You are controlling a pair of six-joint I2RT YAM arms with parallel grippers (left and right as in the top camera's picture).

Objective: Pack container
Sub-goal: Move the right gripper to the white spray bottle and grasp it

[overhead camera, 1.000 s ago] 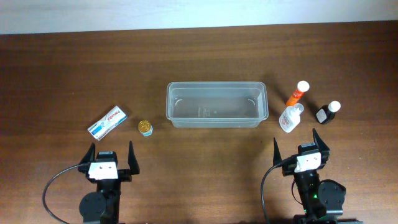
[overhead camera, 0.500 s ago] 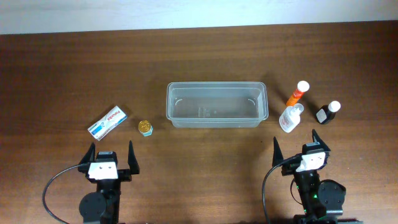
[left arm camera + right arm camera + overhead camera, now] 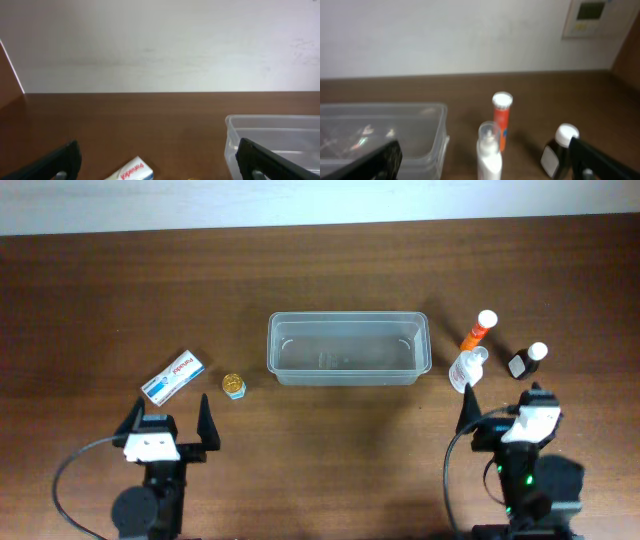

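While the left claw [image 3: 169, 416] and right claw [image 3: 500, 404] hang with jaws spread apart over the table's [image 3: 100, 280] near edge, the clear container [image 3: 347, 348] stands mid-table, between a white box [image 3: 173, 377] and three small bottles [image 3: 463, 370].

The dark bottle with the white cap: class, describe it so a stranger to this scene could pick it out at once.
Find the clear container in the middle of the table; three small bottles stand in a group to its right. The dark bottle is the one farthest right, and unlike the orange tube and the white bottle beside it, it is squat and nearly black.
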